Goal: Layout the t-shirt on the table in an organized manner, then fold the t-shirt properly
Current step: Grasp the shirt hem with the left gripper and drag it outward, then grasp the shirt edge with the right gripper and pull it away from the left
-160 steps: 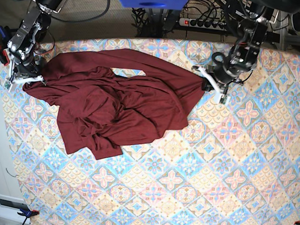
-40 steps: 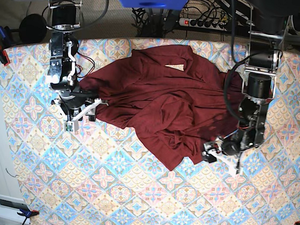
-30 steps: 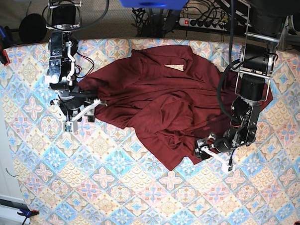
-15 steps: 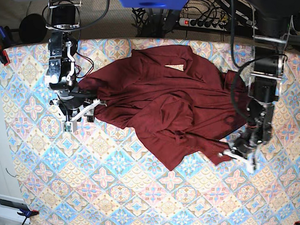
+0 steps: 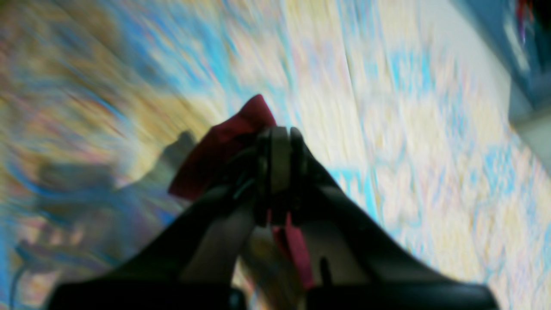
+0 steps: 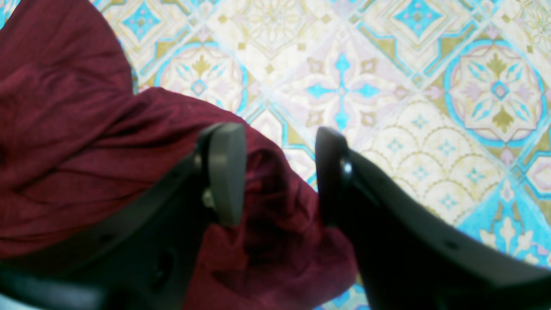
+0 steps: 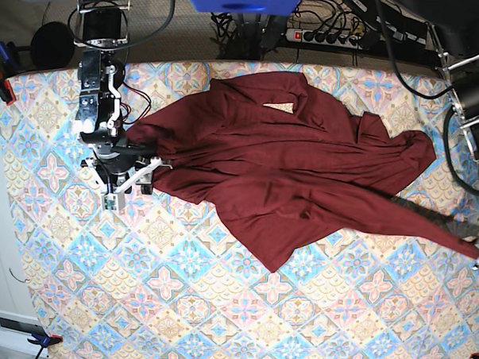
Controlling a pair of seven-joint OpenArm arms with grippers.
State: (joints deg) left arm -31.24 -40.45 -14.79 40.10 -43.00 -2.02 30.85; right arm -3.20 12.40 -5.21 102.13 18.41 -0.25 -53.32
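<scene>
Jaws of the left gripper (image 5: 277, 142) are clamped on a sleeve end of the maroon t-shirt (image 7: 280, 169), stretched toward the worktop (image 7: 218, 306) edge, while the right gripper (image 6: 277, 172) stands apart, astride the shirt's opposite edge without pinching it. Spreading well likely means that side closing first to anchor, then a low, even pull so thin knit does not bunch. Crumpled mid-worktop, the garment runs lengthwise across the base view, collar toward the far edge, sleeve trailing to the view's lower right
</scene>
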